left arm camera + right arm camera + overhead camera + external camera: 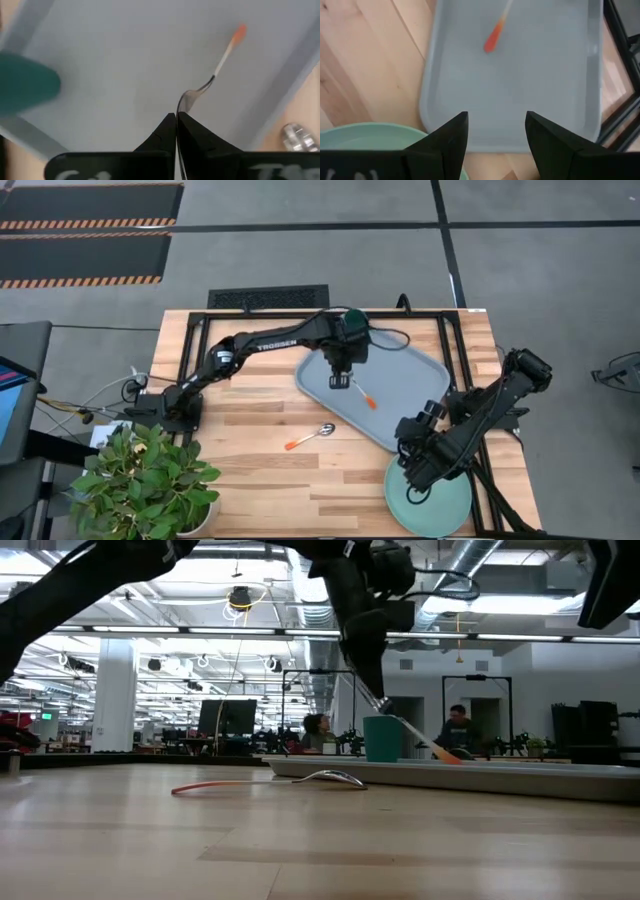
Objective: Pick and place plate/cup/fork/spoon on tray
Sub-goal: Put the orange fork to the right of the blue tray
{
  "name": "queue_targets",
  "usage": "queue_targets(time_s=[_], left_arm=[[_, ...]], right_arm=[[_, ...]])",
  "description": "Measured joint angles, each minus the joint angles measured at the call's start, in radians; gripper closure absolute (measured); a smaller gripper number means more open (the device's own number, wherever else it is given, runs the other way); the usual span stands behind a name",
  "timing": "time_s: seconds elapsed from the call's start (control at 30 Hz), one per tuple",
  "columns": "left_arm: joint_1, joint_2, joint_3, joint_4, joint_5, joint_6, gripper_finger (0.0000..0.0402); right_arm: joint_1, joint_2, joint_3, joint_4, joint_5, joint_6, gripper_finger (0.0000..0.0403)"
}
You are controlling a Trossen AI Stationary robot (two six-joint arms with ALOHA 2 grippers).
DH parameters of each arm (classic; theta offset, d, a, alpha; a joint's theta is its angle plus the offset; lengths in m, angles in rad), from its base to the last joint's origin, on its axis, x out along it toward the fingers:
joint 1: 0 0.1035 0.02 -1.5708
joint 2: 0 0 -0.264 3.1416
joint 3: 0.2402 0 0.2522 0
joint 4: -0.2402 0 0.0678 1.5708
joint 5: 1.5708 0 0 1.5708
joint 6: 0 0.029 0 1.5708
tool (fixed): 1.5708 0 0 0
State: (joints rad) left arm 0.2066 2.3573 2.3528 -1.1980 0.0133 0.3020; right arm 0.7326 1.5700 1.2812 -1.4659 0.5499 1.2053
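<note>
The light blue-grey tray [400, 370] lies at the table's far right. The dark green cup [357, 320] stands in its far left corner. My left gripper [340, 382] is over the tray, shut on the orange-handled fork [362, 394]. The orange-handled spoon [310, 437] lies on the wood in front of the tray. The mint-green plate [440, 505] lies at the near right corner. My right gripper [497, 131] is open just beyond the plate's far rim [370, 134], pointing toward the tray. My left gripper pinches the fork's silver tine end [182, 102] between its two fingers [167, 127]. The fingers come from above, pointing down. The fork slants down away from them [410, 730], orange handle end [447, 752] lowest, just over the tray; whether that end touches the tray I cannot tell.
A potted plant [145, 480] stands at the table's near left corner. The left arm [260, 345] stretches across the table's far left part. Bare wood lies between the plant and the plate. People and desks show in the room beyond [460, 725].
</note>
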Motion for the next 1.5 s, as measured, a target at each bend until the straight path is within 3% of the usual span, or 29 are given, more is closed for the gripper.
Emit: queue_targets(time_s=[0.23,0.5,0.73,1.0,1.17,1.5], left_arm=[[-0.051,0.0,0.0,0.009,-0.067,0.248,0.0401],[-0.062,0.0,0.0,0.102,-0.064,0.293,0.0401],[-0.061,0.0,-0.001,0.125,-0.067,0.435,0.0401],[-0.059,0.001,-0.108,0.213,-0.001,0.404,0.0401],[-0.076,0.005,-0.21,0.269,-0.123,0.403,0.0401],[-0.074,0.002,-0.232,0.355,-0.158,0.384,0.0396]], right_arm=[[-0.002,0.0,0.0,0.052,0.001,0.0,0.0182],[-0.002,0.0,0.0,0.066,0.001,0.0,0.0182],[-0.002,0.001,0.0,0.068,0.001,0.0,0.0182],[-0.002,0.001,0.0,0.095,0.003,-0.001,0.0182],[-0.002,0.001,0.0,0.1,0.004,0.0,0.0182],[-0.004,0.001,0.0,0.118,0.02,0.0,0.0182]])
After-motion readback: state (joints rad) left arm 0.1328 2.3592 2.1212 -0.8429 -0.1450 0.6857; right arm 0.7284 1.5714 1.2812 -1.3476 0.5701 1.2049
